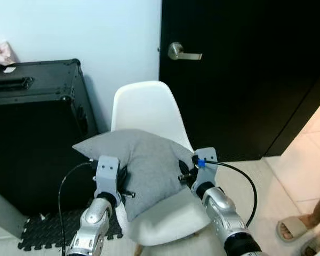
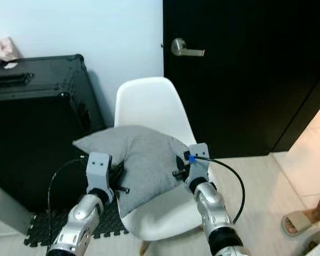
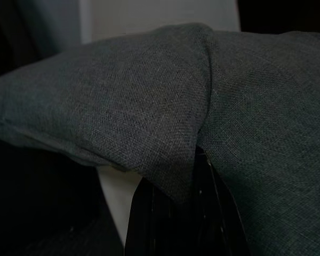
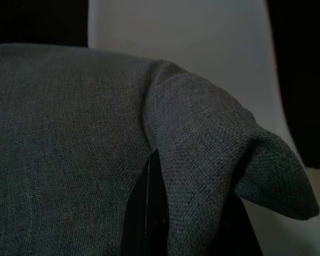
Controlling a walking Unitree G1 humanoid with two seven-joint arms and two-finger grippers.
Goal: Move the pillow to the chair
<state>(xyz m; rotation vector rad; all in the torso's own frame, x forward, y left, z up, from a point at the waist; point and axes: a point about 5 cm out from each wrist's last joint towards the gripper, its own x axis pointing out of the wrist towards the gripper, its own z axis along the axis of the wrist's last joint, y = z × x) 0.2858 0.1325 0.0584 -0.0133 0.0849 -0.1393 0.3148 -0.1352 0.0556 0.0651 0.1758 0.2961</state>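
Observation:
A grey pillow hangs over the seat of a white chair, held at both sides. My left gripper is shut on the pillow's left edge. My right gripper is shut on its right edge. In the left wrist view the grey fabric folds down over the black fingers. The right wrist view shows the pillow bunched over a black finger, with the white chair back behind. Whether the pillow's lower corner touches the seat cannot be told.
A large black case stands left of the chair on a dark foam mat. Behind the chair is a black door with a metal handle. A person's sandalled foot rests on the tiles at the lower right.

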